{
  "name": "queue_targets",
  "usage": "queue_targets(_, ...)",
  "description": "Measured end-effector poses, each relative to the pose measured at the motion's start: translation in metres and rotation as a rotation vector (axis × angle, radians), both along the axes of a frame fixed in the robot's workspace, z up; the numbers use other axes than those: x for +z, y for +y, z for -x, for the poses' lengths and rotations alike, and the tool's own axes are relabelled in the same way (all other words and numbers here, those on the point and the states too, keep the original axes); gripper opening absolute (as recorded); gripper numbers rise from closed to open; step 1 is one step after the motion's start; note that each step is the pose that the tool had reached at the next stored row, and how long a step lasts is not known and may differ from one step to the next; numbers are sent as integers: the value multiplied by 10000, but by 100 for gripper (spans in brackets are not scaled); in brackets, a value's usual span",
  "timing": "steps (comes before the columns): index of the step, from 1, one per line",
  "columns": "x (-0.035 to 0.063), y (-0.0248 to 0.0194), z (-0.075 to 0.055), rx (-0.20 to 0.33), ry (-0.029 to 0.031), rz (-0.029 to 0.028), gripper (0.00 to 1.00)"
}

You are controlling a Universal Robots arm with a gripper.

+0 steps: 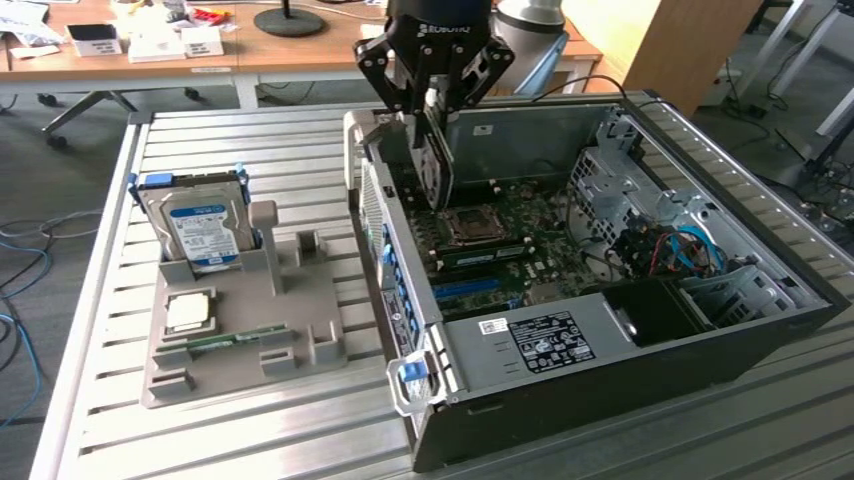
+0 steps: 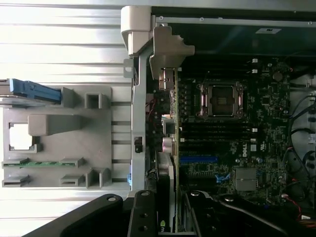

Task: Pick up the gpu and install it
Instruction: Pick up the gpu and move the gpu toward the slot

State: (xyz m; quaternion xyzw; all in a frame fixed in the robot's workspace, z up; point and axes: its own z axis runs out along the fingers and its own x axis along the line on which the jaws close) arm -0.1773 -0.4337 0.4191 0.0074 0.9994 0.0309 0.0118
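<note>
Fingers [image 2: 143,217] of the gripper [image 1: 434,105] are clamped on the gpu [image 1: 434,165], holding it on edge. Its silver end bracket [image 2: 168,47] is in the air above the open computer case [image 1: 601,400]. The card stands over the motherboard [image 1: 534,235], just beside the CPU socket [image 1: 470,226]. Whether it meets a slot is unclear. Slightly off line, downward pressure could flex the board or snag the bracket on the frame.

case wall [image 1: 378,235] tight beside gpu [image 1: 431,165], motherboard [image 1: 527,250] side open
</note>
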Motion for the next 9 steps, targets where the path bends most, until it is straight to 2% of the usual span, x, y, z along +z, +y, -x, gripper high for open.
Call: queue_targets(9,0,0,-206,-1,0,-18,27)
